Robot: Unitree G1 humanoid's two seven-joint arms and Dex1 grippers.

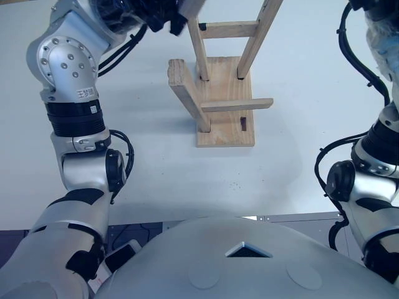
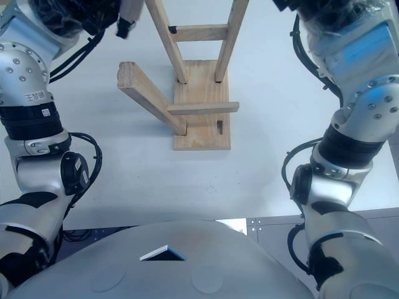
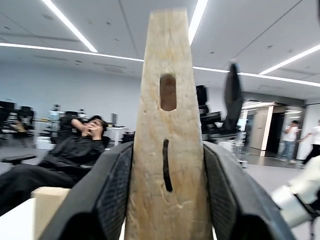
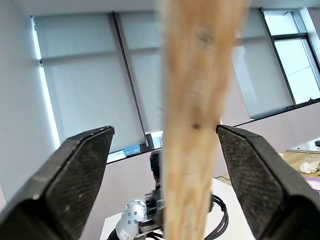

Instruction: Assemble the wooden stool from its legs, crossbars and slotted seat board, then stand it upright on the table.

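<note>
One leg engaged: left jaws pinch the loose leg (image 3: pixel 167 165); right jaws stand spread around the same leg (image 4: pixel 197 125). Likely rigid, light wood with loose joints, so hold mid-leg.

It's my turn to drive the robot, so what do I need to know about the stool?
Left end effector: shut on the loose fourth leg. Right end effector: open around the same loose leg, not touching.
Seat board lies flat on the table.
Done: both far legs slotted in, joined by a crossbar; near left leg in, tilted, second crossbar sticking out free.
Left: a leg for the empty slot, then stand the stool up.
</note>
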